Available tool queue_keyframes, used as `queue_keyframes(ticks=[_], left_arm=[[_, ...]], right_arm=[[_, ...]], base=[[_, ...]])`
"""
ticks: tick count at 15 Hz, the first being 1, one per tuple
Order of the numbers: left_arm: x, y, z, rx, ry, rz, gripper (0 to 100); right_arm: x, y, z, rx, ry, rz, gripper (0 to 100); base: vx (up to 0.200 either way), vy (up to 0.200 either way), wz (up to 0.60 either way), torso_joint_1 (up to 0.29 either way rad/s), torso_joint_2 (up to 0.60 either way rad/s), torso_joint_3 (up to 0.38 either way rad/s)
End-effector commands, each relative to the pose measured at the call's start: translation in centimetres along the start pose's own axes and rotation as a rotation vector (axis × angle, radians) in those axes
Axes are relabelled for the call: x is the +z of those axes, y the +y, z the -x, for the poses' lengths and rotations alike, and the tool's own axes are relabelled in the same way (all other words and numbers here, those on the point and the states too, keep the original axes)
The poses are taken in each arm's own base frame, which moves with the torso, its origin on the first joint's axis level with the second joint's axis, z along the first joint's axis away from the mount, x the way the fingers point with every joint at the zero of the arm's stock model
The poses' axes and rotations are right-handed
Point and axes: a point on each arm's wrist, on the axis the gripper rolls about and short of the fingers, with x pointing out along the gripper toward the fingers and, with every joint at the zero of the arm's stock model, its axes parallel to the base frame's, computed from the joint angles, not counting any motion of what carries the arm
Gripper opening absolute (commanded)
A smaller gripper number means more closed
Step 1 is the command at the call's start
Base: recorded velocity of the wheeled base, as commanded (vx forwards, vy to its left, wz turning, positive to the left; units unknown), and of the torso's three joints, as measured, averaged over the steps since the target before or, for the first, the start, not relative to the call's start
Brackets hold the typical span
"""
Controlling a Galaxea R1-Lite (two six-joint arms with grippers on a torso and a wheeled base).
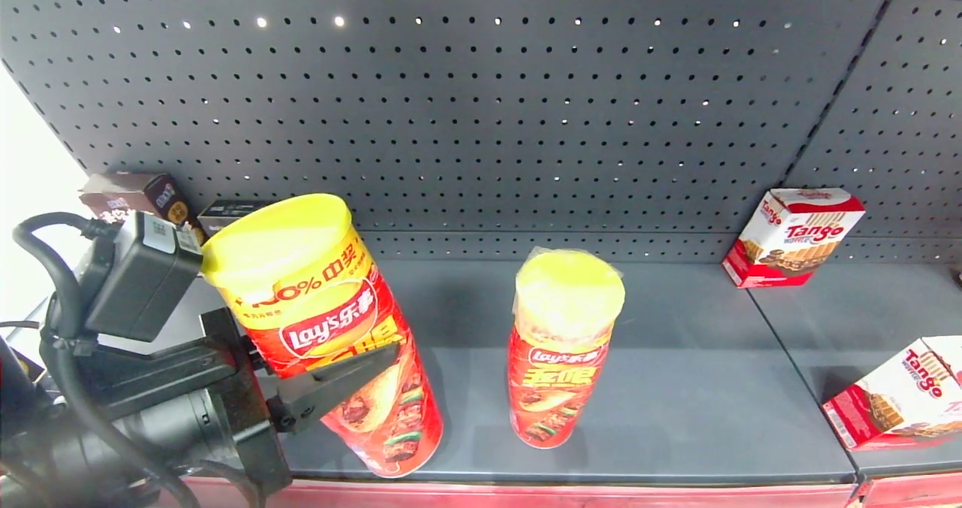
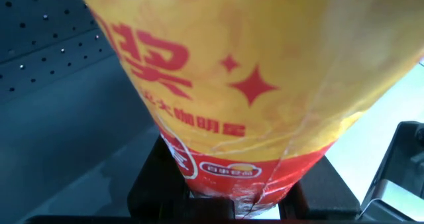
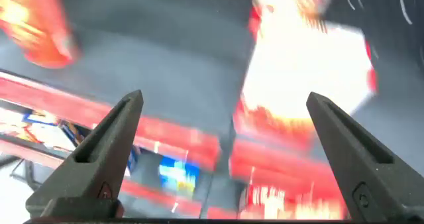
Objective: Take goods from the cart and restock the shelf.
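My left gripper [image 1: 338, 365] is shut on a tall red and yellow chips can [image 1: 331, 328] with a yellow lid, held around its middle. The can leans left, its base at the front edge of the grey shelf [image 1: 691, 388]; I cannot tell if it rests there. Up close, the can [image 2: 252, 85] rises from the left gripper [image 2: 232, 197]. A second, matching can [image 1: 560, 343] stands upright to its right. My right gripper [image 3: 225, 105] is open and holds nothing, above the shelf's red front edge [image 3: 165, 134] near a red and white wafer box [image 3: 305, 78].
A wafer box [image 1: 797, 237] leans against the pegboard back wall [image 1: 481, 117] at the right; another [image 1: 902, 395] lies at the front right. Brown boxes [image 1: 135, 192] sit at the back left. Open shelf lies between the upright can and the wafer boxes.
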Motion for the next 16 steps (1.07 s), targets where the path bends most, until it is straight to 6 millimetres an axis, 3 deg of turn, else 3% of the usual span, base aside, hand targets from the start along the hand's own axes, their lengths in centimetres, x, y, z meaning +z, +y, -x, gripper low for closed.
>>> queue_keyframes(ticks=[1,4,7,9,10,16], left_arm=[[0.5,0.1,-0.2,0.001,-0.013,-0.003,0],[0.9,0.2,-0.6,0.004,-0.021,-0.003,0],[0.7,0.3,-1.0,0.006,-0.007,-0.006,0],[0.6,0.3,-1.0,0.006,-0.005,-0.005,0],[0.5,0.3,-0.9,0.006,-0.003,-0.004,0],[0.4,0.3,-1.3,-0.003,0.010,-0.001,0]], right_arm=[[-3.7,0.5,1.0,-0.055,-0.011,-0.091,100],[-6.1,0.6,0.1,-0.151,0.019,-0.109,100],[-6.3,0.4,0.1,-0.226,0.030,-0.192,100],[-6.3,0.5,0.1,-0.205,0.038,-0.149,100],[-6.5,0.8,0.1,-0.069,0.053,-0.119,100],[-6.8,0.8,0.1,-0.068,0.081,-0.142,100]], base=[[0.000,0.000,0.00,0.000,0.00,0.000],[0.000,0.000,0.00,0.000,0.00,0.000],[0.000,0.000,0.00,0.000,0.00,0.000],[0.000,0.000,0.00,0.000,0.00,0.000],[0.000,0.000,0.00,0.000,0.00,0.000],[0.000,0.000,0.00,0.000,0.00,0.000]])
